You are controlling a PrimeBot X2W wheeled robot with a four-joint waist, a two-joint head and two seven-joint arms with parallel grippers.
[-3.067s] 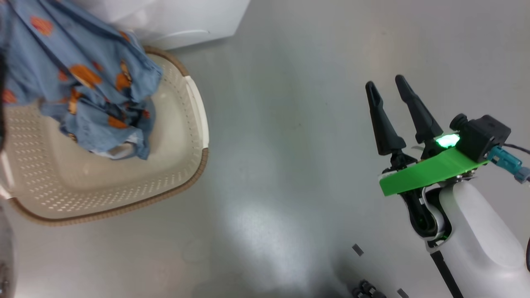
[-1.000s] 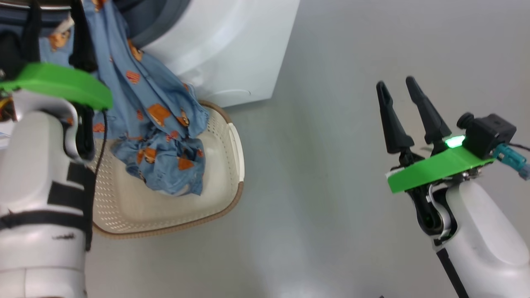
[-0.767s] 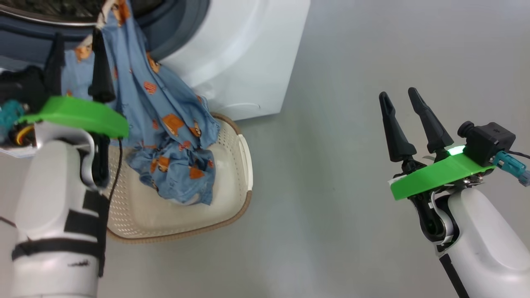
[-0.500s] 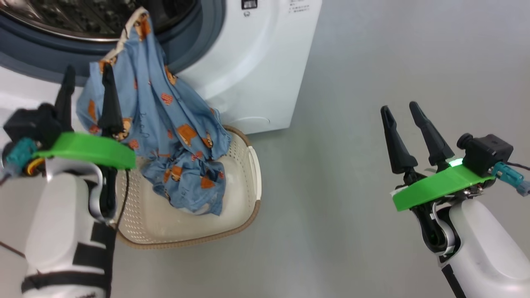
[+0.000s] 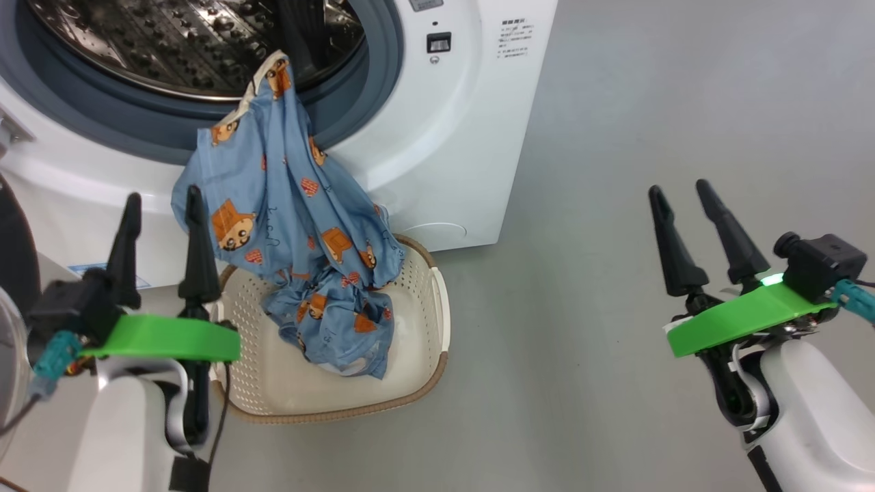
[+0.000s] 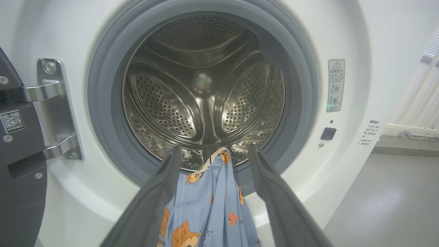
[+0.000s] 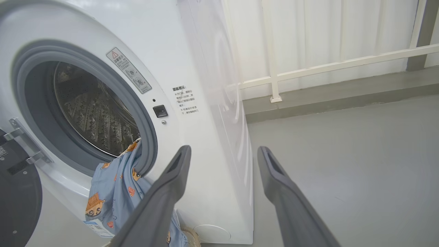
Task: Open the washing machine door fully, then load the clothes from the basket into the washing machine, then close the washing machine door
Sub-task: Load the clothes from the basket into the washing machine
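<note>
On the grey floor (image 5: 601,205), light blue printed clothes (image 5: 287,225) trailed from the lower mouth edge of the white front-loading washing machine (image 5: 465,137) into the cream perforated basket (image 5: 427,328); loading was judged incomplete, and with left gripper (image 5: 163,198) and right gripper (image 5: 680,186) wide open and empty, a regrasp and push-in appeared required.

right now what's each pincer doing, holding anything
Left pincer: open, gripping nothing; the clothes hang from the washing machine mouth just beyond its fingers.
Right pincer: open, empty.
</note>
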